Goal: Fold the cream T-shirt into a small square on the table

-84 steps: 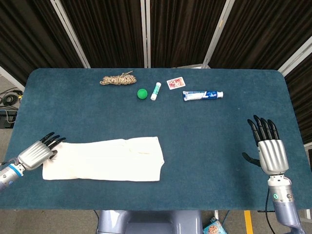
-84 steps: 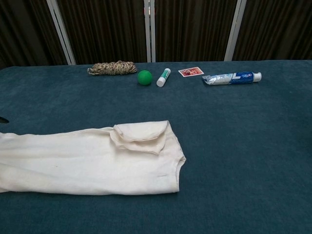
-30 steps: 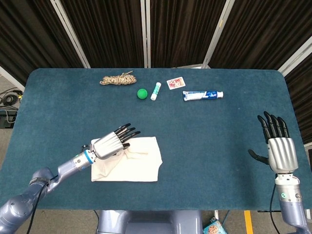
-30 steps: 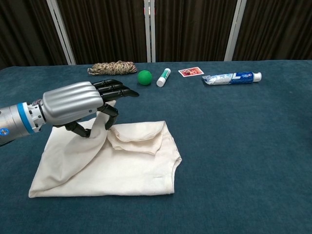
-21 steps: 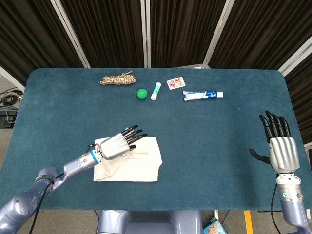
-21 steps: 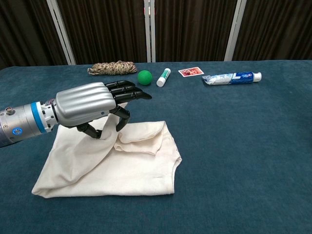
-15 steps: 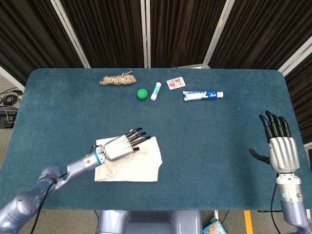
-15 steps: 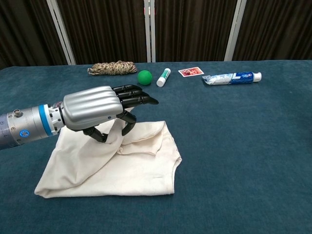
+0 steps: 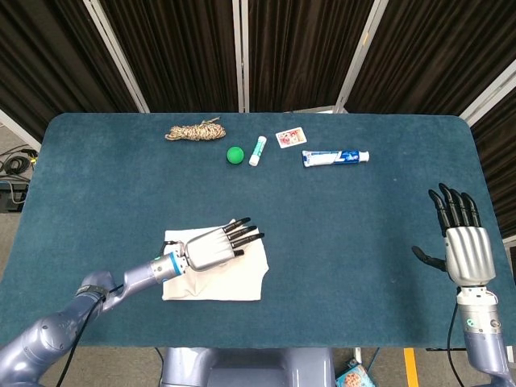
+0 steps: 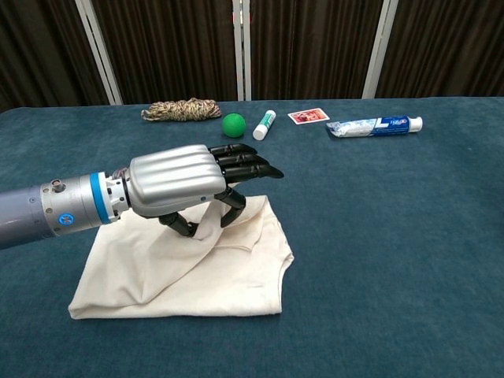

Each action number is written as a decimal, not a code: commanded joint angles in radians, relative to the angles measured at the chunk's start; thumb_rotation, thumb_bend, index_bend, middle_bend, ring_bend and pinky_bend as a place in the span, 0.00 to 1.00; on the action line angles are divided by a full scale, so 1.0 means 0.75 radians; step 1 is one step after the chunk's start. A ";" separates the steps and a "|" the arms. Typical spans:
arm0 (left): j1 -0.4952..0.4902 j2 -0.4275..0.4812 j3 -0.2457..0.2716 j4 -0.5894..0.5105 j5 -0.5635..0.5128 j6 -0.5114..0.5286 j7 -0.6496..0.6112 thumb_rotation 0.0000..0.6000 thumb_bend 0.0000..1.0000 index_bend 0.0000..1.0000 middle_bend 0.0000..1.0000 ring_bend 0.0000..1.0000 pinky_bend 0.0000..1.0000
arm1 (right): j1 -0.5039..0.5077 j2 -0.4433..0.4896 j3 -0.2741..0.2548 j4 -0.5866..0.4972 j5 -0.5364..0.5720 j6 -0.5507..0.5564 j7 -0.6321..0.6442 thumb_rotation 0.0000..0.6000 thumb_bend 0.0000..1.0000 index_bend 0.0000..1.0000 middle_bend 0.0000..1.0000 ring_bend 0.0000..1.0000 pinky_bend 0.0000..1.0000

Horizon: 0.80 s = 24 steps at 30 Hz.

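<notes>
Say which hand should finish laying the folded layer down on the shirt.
Left. The left hand already pinches the lifted layer of the cream cotton T-shirt above its far end. The right hand hangs open at the table's far right edge.

Rope coil (image 9: 195,131), green ball (image 9: 235,155), glue stick (image 9: 257,150), card (image 9: 290,138) (red-backed) and toothpaste tube (image 9: 335,157) line the table's (image 9: 363,234) far edge.

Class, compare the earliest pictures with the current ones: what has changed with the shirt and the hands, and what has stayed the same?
The left hand has taken hold of the cream T-shirt's left end and carried it rightward over the rest, turning the long strip into a shorter, squarer fold. It still pinches the fabric. The right hand stayed open near the table's right edge; the small items along the far edge did not move.
</notes>
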 commanded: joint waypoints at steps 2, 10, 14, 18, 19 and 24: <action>-0.010 -0.019 0.005 -0.002 0.002 -0.021 0.016 1.00 0.75 0.86 0.00 0.00 0.00 | -0.001 0.003 0.002 -0.002 0.000 0.003 0.005 1.00 0.00 0.05 0.00 0.00 0.00; -0.016 -0.046 0.000 0.010 -0.011 -0.047 0.031 1.00 0.75 0.85 0.00 0.00 0.00 | -0.002 0.006 0.003 -0.003 0.000 0.003 0.011 1.00 0.00 0.05 0.00 0.00 0.00; -0.016 -0.051 -0.002 0.013 -0.015 -0.048 0.039 1.00 0.70 0.50 0.00 0.00 0.00 | -0.002 0.007 0.003 -0.003 0.000 0.003 0.013 1.00 0.00 0.05 0.00 0.00 0.00; -0.012 -0.050 -0.011 0.003 -0.029 -0.049 0.027 1.00 0.46 0.00 0.00 0.00 0.00 | -0.002 0.008 0.002 -0.003 -0.001 0.003 0.016 1.00 0.00 0.05 0.00 0.00 0.00; -0.010 -0.049 -0.016 -0.003 -0.035 -0.044 0.022 1.00 0.44 0.00 0.00 0.00 0.00 | -0.002 0.009 0.002 -0.003 -0.002 0.003 0.016 1.00 0.00 0.05 0.00 0.00 0.00; -0.007 -0.011 -0.072 -0.081 -0.076 0.022 0.012 1.00 0.28 0.00 0.00 0.00 0.00 | -0.003 0.009 0.000 -0.007 -0.007 0.006 0.012 1.00 0.00 0.05 0.00 0.00 0.00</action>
